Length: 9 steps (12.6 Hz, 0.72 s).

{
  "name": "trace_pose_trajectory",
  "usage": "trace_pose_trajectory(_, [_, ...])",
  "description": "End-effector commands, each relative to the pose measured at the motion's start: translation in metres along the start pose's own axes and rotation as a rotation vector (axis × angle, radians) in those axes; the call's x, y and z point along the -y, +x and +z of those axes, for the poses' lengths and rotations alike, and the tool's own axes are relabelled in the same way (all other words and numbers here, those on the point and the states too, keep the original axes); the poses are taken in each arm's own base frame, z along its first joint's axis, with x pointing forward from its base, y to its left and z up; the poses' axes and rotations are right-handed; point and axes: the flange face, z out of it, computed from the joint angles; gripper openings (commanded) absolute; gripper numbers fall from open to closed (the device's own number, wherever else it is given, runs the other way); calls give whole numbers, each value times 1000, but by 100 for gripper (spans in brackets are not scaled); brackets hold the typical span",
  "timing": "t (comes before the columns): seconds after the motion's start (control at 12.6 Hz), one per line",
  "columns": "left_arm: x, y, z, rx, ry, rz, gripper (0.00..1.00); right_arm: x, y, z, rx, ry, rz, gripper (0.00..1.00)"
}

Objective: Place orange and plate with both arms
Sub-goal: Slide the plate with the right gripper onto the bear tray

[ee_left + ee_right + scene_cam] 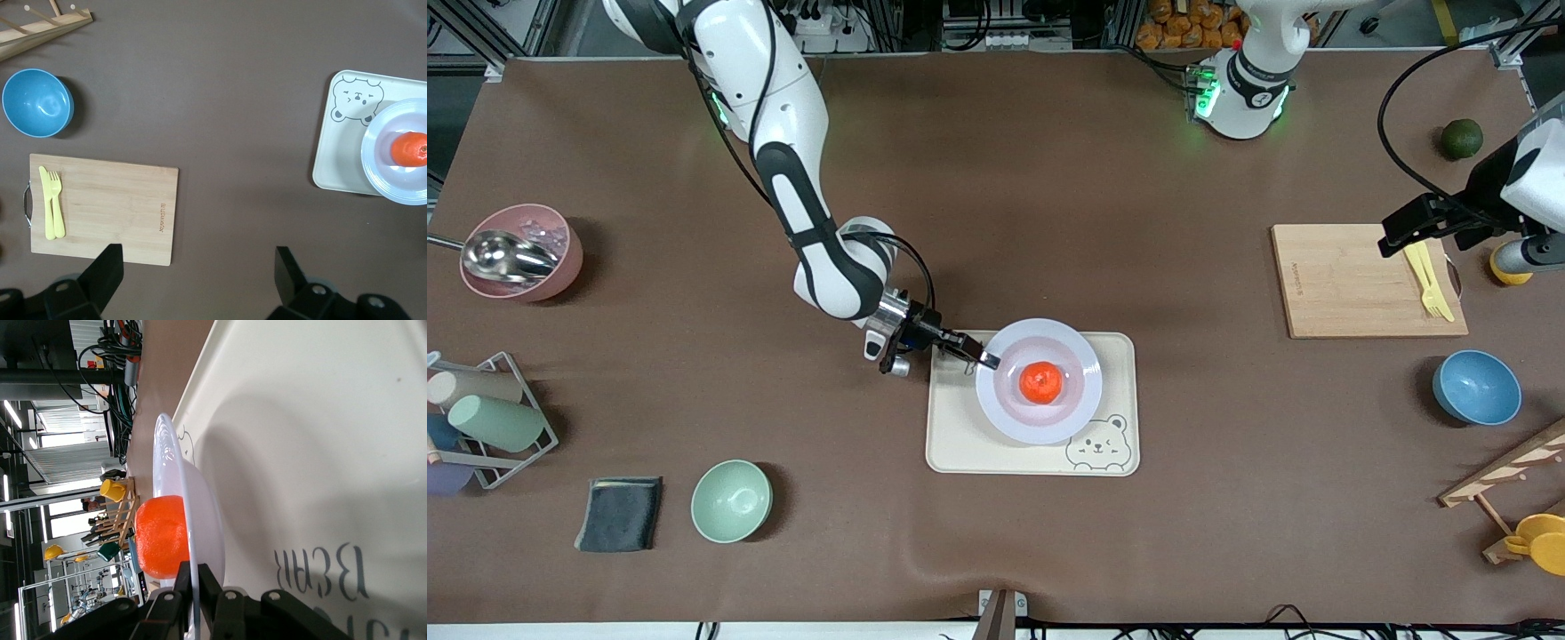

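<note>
A brown mat covers the counter point(1049, 178) from edge to edge, with a soft ripple at its 6 o'clock edge. Near the middle lies the cream bear tray point(960, 444), and just above it hangs the plate point(1009, 418), with the orange point(1041, 382) resting in the plate's centre. The right hand point(989, 359) is clamped shut on the plate's rim at about the plate's 10 o'clock; the right wrist view shows the rim pinched between the fingers point(208, 583), the plate point(200, 520) tilted slightly off the tray point(320, 453) and the orange point(162, 537) just beside them.

The left hand point(197, 267) hangs spread wide and empty over the counter by the wooden cutting board point(1352, 280), toward 3 o'clock of the tray. On that board lies a yellow fork and knife point(1427, 284) (side by side near the board's handle). A blue bowl point(1477, 387) sits at the board's 5 o'clock, a dark green fruit point(1462, 139) at its 1 o'clock.

At the right arm's end stand a pink bowl with a metal scoop point(520, 253), a wire rack of cups point(489, 418), a dark cloth point(620, 513) and a green bowl point(731, 500). Past the counter's 12 o'clock edge are aluminium frames, cables and a crate of orange fruit point(1192, 22).
</note>
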Motion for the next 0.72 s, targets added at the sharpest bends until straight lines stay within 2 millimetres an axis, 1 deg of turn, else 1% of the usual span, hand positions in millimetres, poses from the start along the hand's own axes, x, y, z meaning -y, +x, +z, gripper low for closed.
trace_pose_trajectory(0.0, [-1, -1, -1, -7, -11, -8, 100, -1, 7, 4, -12, -9, 2, 0])
trace_pose_trajectory(0.32, [-1, -1, -1, -7, -11, -8, 100, -1, 9, 3, -25, -53, -27, 0])
trace_pose_trajectory(0.4, [-1, -1, -1, -7, -9, -8, 100, -1, 10, 3, -27, -54, -25, 2])
trace_pose_trajectory(0.48, [-1, 0, 1, -4, -9, -8, 100, -1, 8, 3, -20, -62, -20, 15])
trace_pose_trajectory(0.64, [-1, 0, 2, -3, -9, -8, 100, 1, 12, 1, 8, -91, -24, 40])
